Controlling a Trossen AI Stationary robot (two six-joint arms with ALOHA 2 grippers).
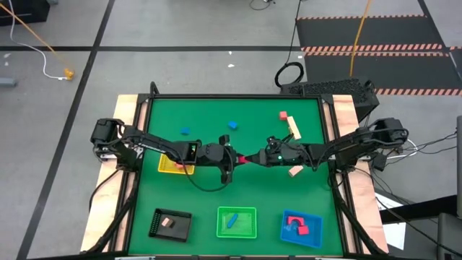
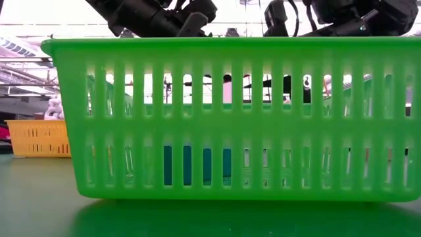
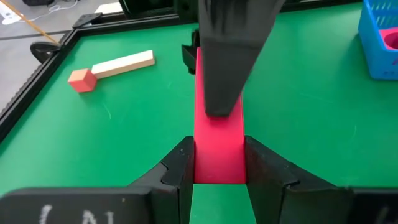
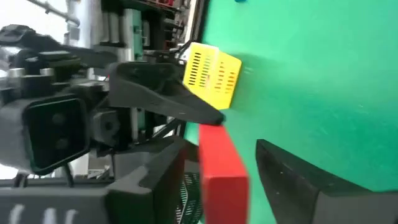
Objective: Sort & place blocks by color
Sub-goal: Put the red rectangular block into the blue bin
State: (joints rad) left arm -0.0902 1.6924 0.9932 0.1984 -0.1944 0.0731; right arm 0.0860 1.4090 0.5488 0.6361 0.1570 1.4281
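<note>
**Red bar clamped mid-table by left gripper, right gripper around it**

Seen from above: left gripper (image 1: pixel 232 158) and right gripper (image 1: pixel 254 159) meeting nose to nose at the middle of the green table (image 1: pixel 238 191), a sliver of red between them. In the left wrist view plain what that sliver is: a long red bar (image 3: pixel 217 134), pinched at one end between the left fingers (image 3: pixel 177 165), its far end under a dark finger of the other arm. In the right wrist view, same bar (image 4: pixel 222 163) lying between the right fingers (image 4: pixel 298 174), a gap showing on one side; whether gripping yet, cannot tell.

Elsewhere, from above: a small red cube (image 1: pixel 284 115) and a cream bar (image 1: pixel 294 128) near the far right corner, touching end to end; blue blocks (image 1: pixel 233 125) toward the far edge; another cream block (image 1: pixel 295 171) right of the grippers. Along the near edge, black tray (image 1: pixel 170 224), green tray (image 1: pixel 237 222) holding a blue piece, blue tray (image 1: pixel 301 228) holding red ones. Yellow tray (image 1: pixel 173 165) under the left arm.

Low view mostly filled by the green tray's slatted wall (image 2: pixel 223 118).
</note>
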